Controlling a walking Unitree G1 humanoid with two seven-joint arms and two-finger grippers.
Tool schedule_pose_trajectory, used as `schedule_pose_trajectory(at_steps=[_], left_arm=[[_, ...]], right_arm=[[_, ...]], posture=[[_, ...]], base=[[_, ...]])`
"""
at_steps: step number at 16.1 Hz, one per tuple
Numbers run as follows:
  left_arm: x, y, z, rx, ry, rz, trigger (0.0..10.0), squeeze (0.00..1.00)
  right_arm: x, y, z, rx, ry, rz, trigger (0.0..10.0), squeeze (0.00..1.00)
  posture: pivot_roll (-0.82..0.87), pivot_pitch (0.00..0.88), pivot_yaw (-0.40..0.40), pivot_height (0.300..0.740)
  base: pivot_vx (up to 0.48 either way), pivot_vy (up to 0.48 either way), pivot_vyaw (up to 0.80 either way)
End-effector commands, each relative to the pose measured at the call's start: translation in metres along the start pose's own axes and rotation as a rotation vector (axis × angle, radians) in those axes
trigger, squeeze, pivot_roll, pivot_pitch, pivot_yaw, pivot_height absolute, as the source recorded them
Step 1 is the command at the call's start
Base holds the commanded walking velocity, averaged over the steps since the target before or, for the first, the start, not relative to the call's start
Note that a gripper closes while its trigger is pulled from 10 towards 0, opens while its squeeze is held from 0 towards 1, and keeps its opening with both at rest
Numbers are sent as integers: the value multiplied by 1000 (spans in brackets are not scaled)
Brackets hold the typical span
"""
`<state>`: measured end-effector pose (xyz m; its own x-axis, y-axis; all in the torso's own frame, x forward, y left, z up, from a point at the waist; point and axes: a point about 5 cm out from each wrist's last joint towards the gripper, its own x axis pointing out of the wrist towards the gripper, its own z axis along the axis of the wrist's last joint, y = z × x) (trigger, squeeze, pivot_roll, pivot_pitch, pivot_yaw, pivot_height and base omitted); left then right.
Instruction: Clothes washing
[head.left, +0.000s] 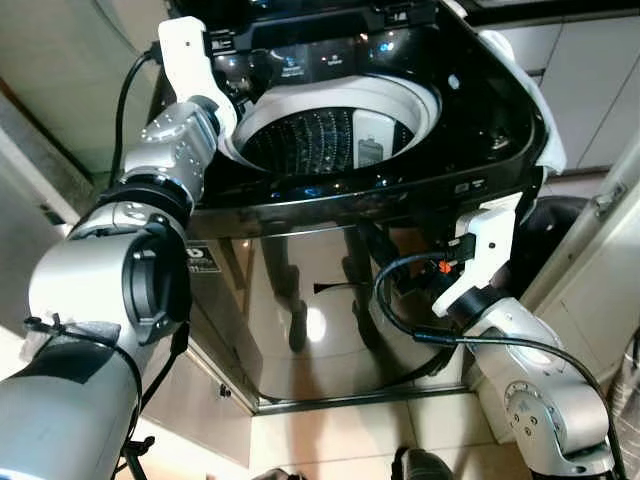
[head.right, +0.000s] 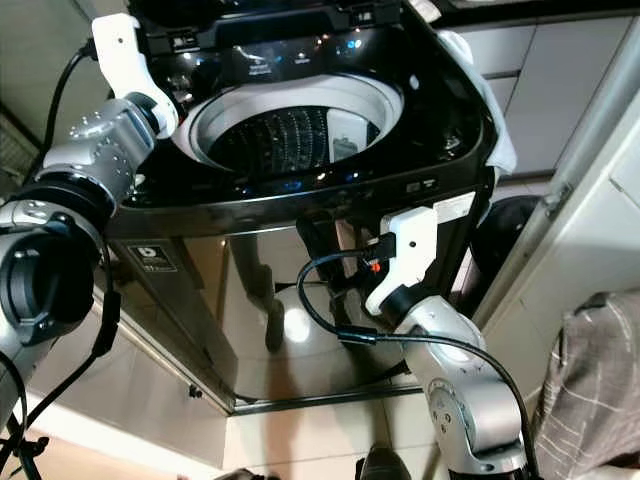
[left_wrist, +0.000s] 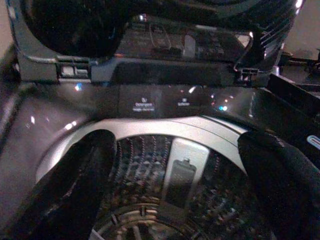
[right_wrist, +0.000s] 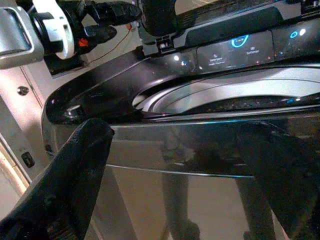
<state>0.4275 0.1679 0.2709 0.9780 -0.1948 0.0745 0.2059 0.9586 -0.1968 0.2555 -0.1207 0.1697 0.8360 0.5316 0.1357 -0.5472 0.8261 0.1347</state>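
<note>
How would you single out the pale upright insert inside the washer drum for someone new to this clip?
Find the black top-loading washing machine, lid up. Look down into its perforated drum: on the far wall stands a pale vertical panel, the one smooth light strip among dark dotted metal.

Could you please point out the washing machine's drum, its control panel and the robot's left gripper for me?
drum (head.left: 310, 140), left eye view, on the perforated inner wall.
control panel (left_wrist: 165, 102), left wrist view, on the dark strip with lit labels.
left gripper (left_wrist: 175, 185), left wrist view, midway between its open fingertips.

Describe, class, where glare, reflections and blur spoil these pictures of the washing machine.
Left eye view: the washing machine has a glossy front that mirrors the room, with a bright glare spot. Left wrist view: dim and soft; the left gripper has blurred fingers. Right wrist view: panel lights glint.
</note>
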Motion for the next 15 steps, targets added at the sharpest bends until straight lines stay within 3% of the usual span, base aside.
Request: schedule_pose_trajectory(at_steps=[1,2,3,4,5,6,7,8,9,11,12,13,14,15], left_arm=[[0,1,24,81,-76,-10,10000,0],[0,-1,29,301,-101,-10,10000,0],[-1,-7,32,435,-152,-60,10000,0],[-9,-18,33,535,-276,-209,10000,0],[-24,-22,26,537,-376,-252,10000,0],[-49,-27,6,537,-412,-278,10000,0],[-73,-30,-15,551,-402,-273,10000,0],[-96,-35,-33,500,-375,-256,10000,0],[-130,-51,-55,431,-315,-262,10000,0],[-149,-59,-86,383,-205,-280,10000,0],[-154,-42,-116,285,-50,-236,10000,0],[-153,-27,-129,322,14,-174,10000,0],[-150,-21,-134,362,44,-131,10000,0],[-148,-29,-128,353,20,-130,10000,0]], right_arm=[[5,-1,1,-12,-17,7,10000,0],[6,-4,0,-17,-17,-2,10000,0],[8,-8,0,-21,-19,-17,10000,0],[12,-14,-2,-23,-29,-60,10000,0],[15,-22,-1,-64,-60,-138,10000,0],[16,-30,3,-114,-108,-223,10000,0],[14,-30,8,-141,-136,-239,10000,0],[11,-29,10,-152,-148,-240,10000,0],[5,-39,3,-148,-127,-259,10000,0],[10,-40,-2,-160,-112,-245,10000,0],[15,-43,-13,-150,-80,-262,10000,0],[17,-53,-25,-94,-36,-350,10000,0],[17,-59,-32,-101,4,-391,10000,0],[17,-61,-37,-145,34,-390,10000,0]], posture=[[-282,0,116,740],[-277,0,110,740],[-264,0,101,740],[-237,0,92,740],[-209,0,81,740],[-182,0,71,740],[-154,0,52,740],[-139,0,44,740],[-104,0,15,740],[-87,0,-10,740],[-82,0,-10,740],[-85,0,-11,740],[-91,0,-10,740],[-98,0,-11,740]], base=[[0,0,0],[0,0,0],[0,0,0],[0,0,0],[0,0,0],[0,0,0],[0,0,0],[0,0,0],[0,0,0],[0,0,0],[0,0,0],[0,0,0],[0,0,0],[0,0,0]])
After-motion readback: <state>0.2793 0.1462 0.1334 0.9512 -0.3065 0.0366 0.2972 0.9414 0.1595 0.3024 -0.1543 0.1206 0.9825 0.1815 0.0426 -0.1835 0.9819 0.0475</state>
